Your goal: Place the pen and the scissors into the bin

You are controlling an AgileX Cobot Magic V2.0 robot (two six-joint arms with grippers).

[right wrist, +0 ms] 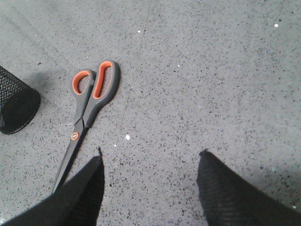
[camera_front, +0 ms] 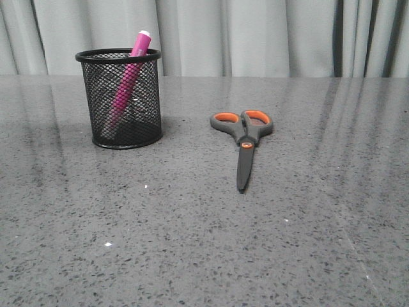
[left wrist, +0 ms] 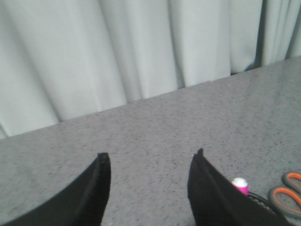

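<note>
My right gripper (right wrist: 150, 162) hangs partly open and empty over the table, scissors (right wrist: 84, 113) lying flat just beside its one finger, blades running toward me. Left gripper (left wrist: 150, 162), open too, is by the bin (camera_front: 124, 99), pen (camera_front: 130, 77) inside; I'd judge right nearer

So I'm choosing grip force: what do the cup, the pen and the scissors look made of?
The bin: probably black-coated wire mesh with a solid rim, since you can see through its wall. The pen: seemingly glossy magenta plastic with a white tip. The scissors: matte dark grey handles, likely plastic, with orange loop linings that may be rubbery; the blades look dark-coated, presumably metal.
</note>
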